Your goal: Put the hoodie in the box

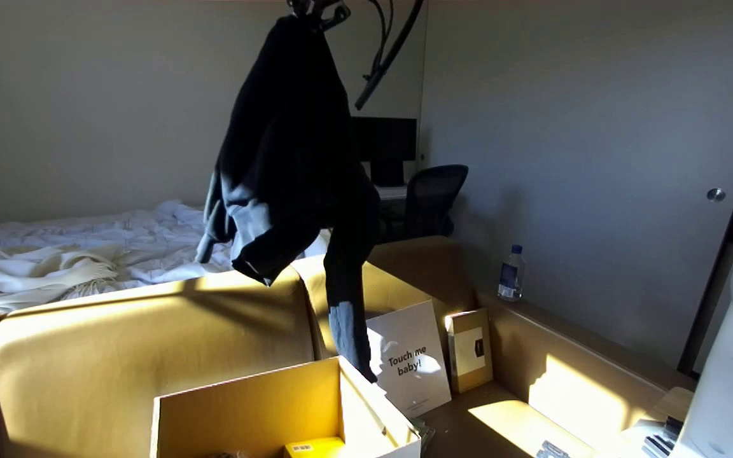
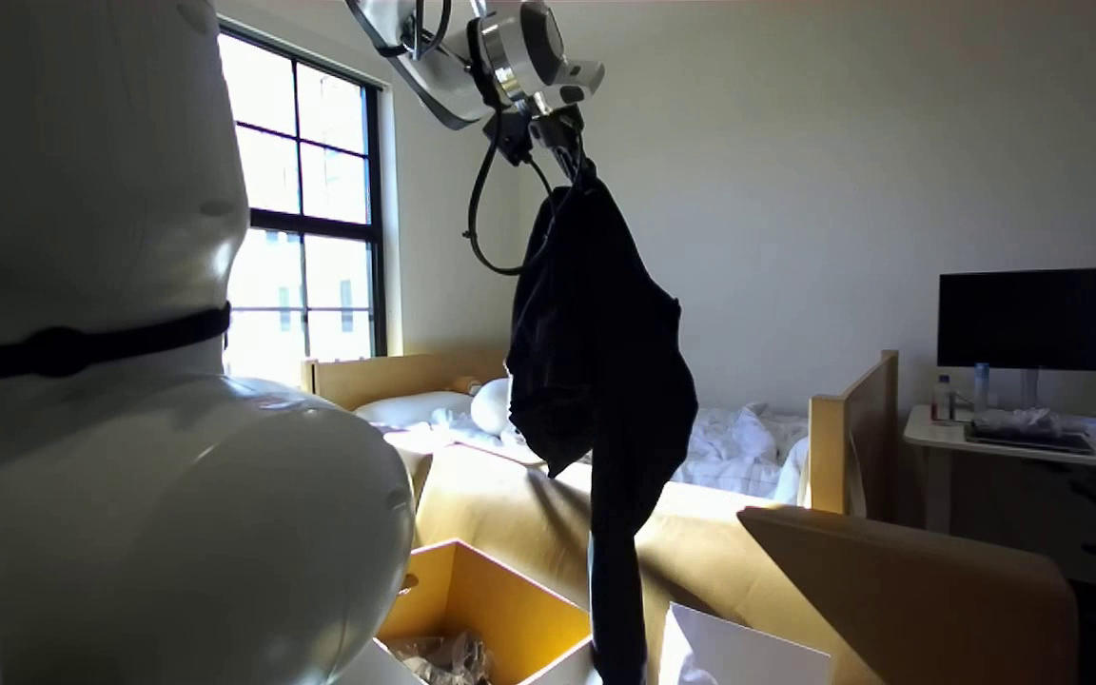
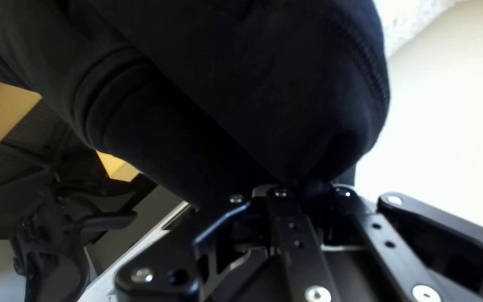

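The black hoodie (image 1: 296, 146) hangs in the air in both exterior views (image 2: 596, 352). My gripper (image 1: 315, 14) is shut on its top, and the fingers also show in an exterior view (image 2: 575, 162). In the wrist view the dark cloth (image 3: 224, 84) fills the upper middle and is pinched between the fingertips (image 3: 304, 188). One sleeve hangs lowest, its end beside a corner of the box in the exterior views; whether it touches the box I cannot tell. The open box (image 1: 252, 407) has brown-yellow inner walls and also shows in an exterior view (image 2: 510, 609).
The box holds a yellow item (image 1: 315, 448) and a plastic-wrapped item (image 2: 453, 658). A tan sofa (image 1: 150, 337) stands behind it. A white sign (image 1: 408, 362), a smaller flat box (image 1: 470, 350) and a bottle (image 1: 511, 273) are beside it. A bed (image 1: 118, 248) lies beyond.
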You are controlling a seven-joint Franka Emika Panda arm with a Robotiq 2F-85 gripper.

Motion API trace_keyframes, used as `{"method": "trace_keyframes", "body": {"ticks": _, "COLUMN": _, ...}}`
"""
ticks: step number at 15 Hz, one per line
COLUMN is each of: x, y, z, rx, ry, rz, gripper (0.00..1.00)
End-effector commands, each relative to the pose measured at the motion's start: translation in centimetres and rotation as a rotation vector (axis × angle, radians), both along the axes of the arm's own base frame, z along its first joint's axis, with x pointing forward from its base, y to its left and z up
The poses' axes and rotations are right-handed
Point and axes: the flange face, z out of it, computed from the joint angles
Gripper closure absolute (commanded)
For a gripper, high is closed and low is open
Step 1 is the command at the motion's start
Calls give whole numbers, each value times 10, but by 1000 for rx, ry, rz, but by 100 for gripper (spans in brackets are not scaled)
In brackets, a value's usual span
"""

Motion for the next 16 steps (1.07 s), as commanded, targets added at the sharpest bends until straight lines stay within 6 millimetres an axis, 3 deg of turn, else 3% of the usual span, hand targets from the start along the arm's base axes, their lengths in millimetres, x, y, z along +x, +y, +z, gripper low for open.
{"method": "trace_keyframes", "body": {"ticks": 1, "x": -34, "y": 27, "z": 82, "rx": 33, "ry": -180, "rz": -84, "gripper": 97}}
{"method": "trace_keyframes", "body": {"ticks": 7, "x": -117, "y": 82, "z": 190, "rx": 33, "ry": -485, "rz": -152, "gripper": 97}}
{"method": "trace_keyframes", "body": {"ticks": 10, "x": -159, "y": 125, "z": 223, "rx": 39, "ry": -553, "rz": -105, "gripper": 97}}
{"method": "trace_keyframes", "body": {"ticks": 12, "x": -174, "y": 152, "z": 229, "rx": 48, "ry": -560, "rz": -95, "gripper": 97}}
{"method": "trace_keyframes", "body": {"ticks": 14, "x": -170, "y": 173, "z": 210, "rx": 84, "ry": -532, "rz": -85, "gripper": 97}}
{"method": "trace_keyframes", "body": {"ticks": 16, "x": -150, "y": 189, "z": 175, "rx": 131, "ry": -475, "rz": -101, "gripper": 97}}
